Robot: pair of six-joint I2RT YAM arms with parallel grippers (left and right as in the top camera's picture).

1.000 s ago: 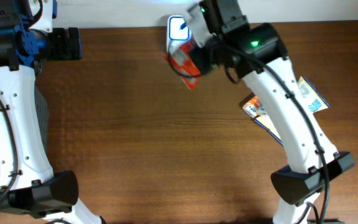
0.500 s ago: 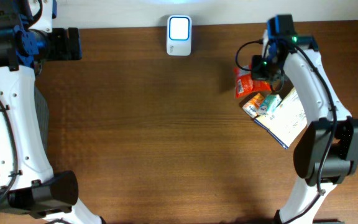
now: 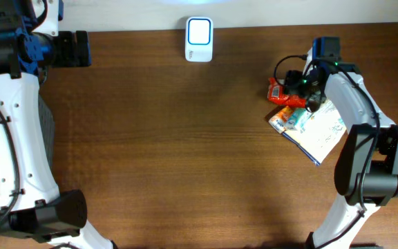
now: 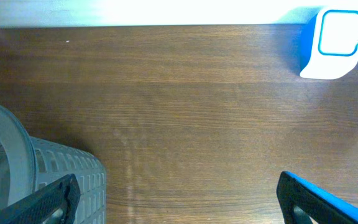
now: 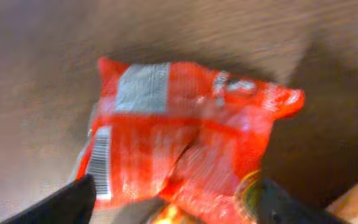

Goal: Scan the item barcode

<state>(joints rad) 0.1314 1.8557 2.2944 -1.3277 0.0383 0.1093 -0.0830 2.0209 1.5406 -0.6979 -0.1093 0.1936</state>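
Note:
The item, a red snack packet point(image 3: 280, 93) point(image 5: 191, 130), lies on the table at the right, against a pile of other packets. In the right wrist view it shows a white label and a barcode point(image 5: 102, 163) on its left edge. My right gripper point(image 3: 301, 86) point(image 5: 179, 202) hangs right above it, open, with its fingers spread to either side and the packet free below. The white and blue scanner point(image 3: 199, 39) point(image 4: 333, 42) stands at the table's far edge. My left gripper point(image 3: 71, 48) point(image 4: 182, 199) stays at the far left, open and holding nothing.
A pile with a teal packet and a flat printed booklet point(image 3: 318, 128) lies just below the red packet. A grey basket point(image 4: 61, 177) stands beside the table's left side, under the left gripper. The right arm's base point(image 3: 368, 183) sits at the near right.
The right arm carried the red packet from in front of the scanner to the right side of the table, set it next to the pile, and its jaws spread apart. The left arm is still.

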